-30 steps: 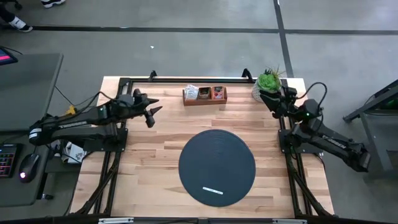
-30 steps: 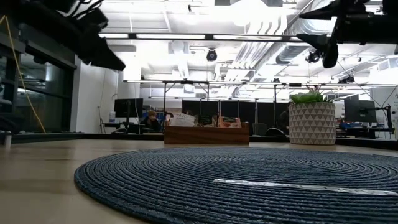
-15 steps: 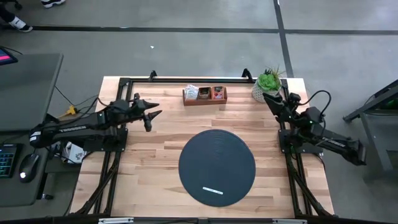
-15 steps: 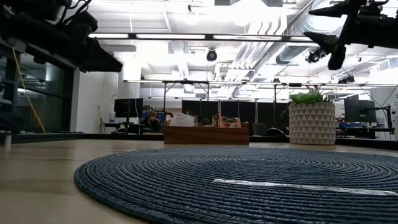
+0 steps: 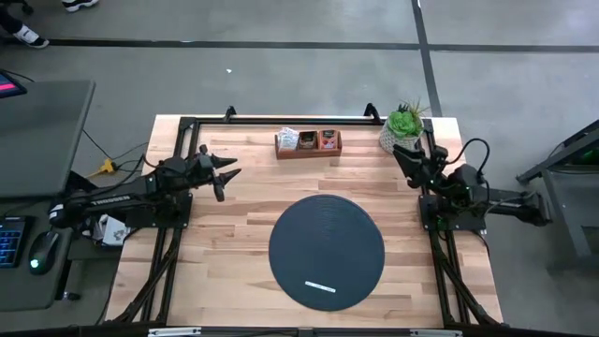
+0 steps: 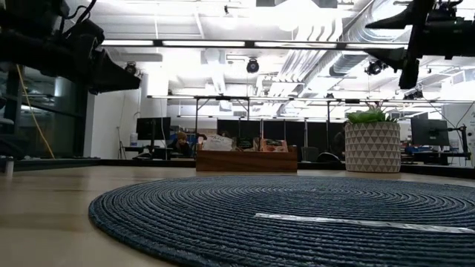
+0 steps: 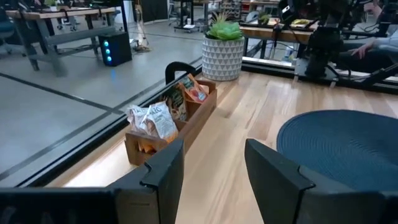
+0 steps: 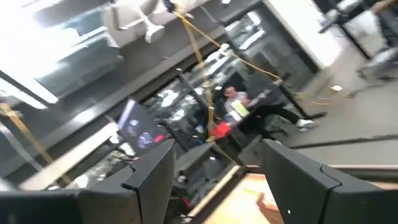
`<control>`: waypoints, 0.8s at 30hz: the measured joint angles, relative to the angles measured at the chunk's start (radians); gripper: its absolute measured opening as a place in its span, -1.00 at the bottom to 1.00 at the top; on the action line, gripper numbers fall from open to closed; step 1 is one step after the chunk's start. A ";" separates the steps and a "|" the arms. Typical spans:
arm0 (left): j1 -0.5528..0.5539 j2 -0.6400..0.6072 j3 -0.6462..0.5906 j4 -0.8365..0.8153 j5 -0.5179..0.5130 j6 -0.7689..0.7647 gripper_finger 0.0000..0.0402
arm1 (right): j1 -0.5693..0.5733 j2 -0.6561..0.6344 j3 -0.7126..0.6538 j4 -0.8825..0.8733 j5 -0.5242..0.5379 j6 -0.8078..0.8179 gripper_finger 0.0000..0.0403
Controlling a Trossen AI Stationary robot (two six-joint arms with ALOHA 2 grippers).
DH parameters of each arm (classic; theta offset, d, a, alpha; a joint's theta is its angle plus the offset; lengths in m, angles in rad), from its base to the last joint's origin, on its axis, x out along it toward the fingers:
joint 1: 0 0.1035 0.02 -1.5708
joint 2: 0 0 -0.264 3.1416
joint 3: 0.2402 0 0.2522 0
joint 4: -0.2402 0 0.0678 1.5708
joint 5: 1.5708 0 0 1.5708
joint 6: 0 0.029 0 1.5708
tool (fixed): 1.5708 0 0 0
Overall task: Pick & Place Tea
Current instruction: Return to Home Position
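The tea shows as several small sachets (image 5: 307, 139) standing upright in a low wooden box (image 5: 308, 150) at the table's far edge; the left wrist view shows white and orange sachets (image 7: 163, 116). My left gripper (image 5: 225, 176) hovers open over the table's left part, pointing toward the box, nothing between its fingers (image 7: 163, 167). My right gripper (image 5: 404, 154) stands open in the air at the far right, beside the plant pot, tilted upward toward the room.
A dark round woven mat (image 5: 327, 251) lies at the table's near middle with a thin white strip (image 5: 320, 287) on it. A white patterned pot with a green plant (image 5: 402, 126) stands at the far right corner. Bare wood lies between box and mat.
My left gripper has drawn back toward the table's left edge and sunk, tipping closer to level. My right arm has swung and folded back along the table's right edge and has come down a little. Both grippers stay open; tea and mat have not moved.
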 joint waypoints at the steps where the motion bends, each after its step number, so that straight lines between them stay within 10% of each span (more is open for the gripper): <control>1: 0.000 -0.010 -0.006 -0.003 0.000 0.001 -0.18 | 0.013 0.000 0.000 -0.014 0.029 -0.001 0.15; 24: 0.000 -0.201 -0.013 -0.172 -0.047 0.026 -0.18 | 0.084 0.042 0.001 -0.210 0.226 0.012 0.15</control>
